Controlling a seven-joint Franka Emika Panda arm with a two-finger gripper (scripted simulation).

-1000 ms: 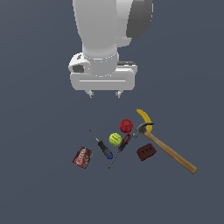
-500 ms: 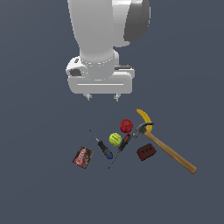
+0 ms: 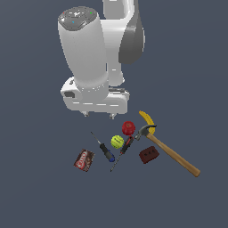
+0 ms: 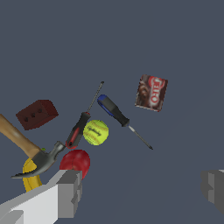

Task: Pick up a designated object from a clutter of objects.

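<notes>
The designated object, a small flat red-brown box (image 3: 84,160) with a white and red label, lies flat at the exterior view's left end of the clutter; the wrist view shows the box (image 4: 151,92) too. My gripper (image 3: 98,116) hangs above the clutter, up and a little to the right of the box in the exterior view. It is open and holds nothing. In the wrist view its fingers (image 4: 70,192) stand wide apart around the gripper (image 4: 142,190) midpoint, with the box well beyond them.
Beside the box lie a blue-handled screwdriver (image 3: 106,152), a red-handled screwdriver (image 3: 126,146), a yellow-green ball (image 3: 117,141) and a red apple (image 3: 128,128). Further to the exterior view's right are a banana (image 3: 147,119), a dark red block with holes (image 3: 148,154) and a wooden-handled hammer (image 3: 173,155).
My gripper has come down toward the clutter and shifted a little to the exterior view's left. It stays open. The objects have not moved.
</notes>
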